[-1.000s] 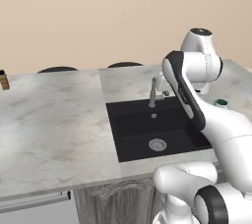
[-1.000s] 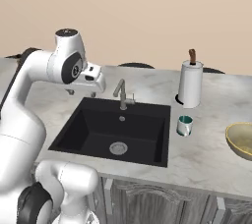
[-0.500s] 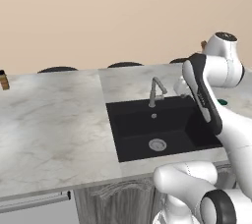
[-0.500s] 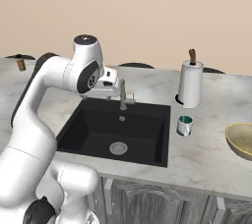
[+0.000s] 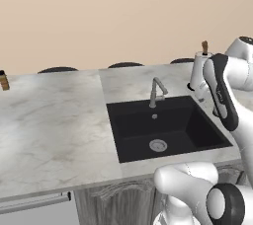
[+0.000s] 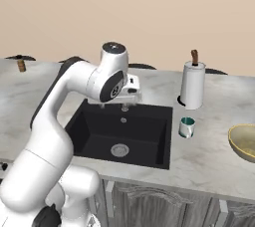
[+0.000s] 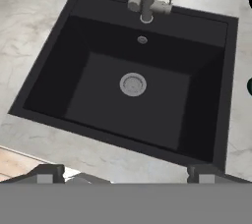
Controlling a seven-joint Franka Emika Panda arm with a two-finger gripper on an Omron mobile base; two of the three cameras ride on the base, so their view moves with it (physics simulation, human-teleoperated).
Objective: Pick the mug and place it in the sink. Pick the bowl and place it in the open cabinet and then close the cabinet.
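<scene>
White glossy arm [image 6: 60,121], rounded tubular links, bulbous shoulder housing. Dark grey bands at joints, dark strip along link edges. Round grey cap atop upper joint [image 6: 113,48]. Pale grey disc with black rim on base joint [image 5: 225,204]. Small dark squared finger tips [image 7: 49,173], wide-set

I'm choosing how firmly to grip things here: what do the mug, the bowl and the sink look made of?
The mug looks like glazed ceramic: smooth white wall with a teal band. The bowl also seems ceramic, tan-olive with a paler rim. The sink is matte black, perhaps composite or coated metal, with a silver metal drain.
</scene>
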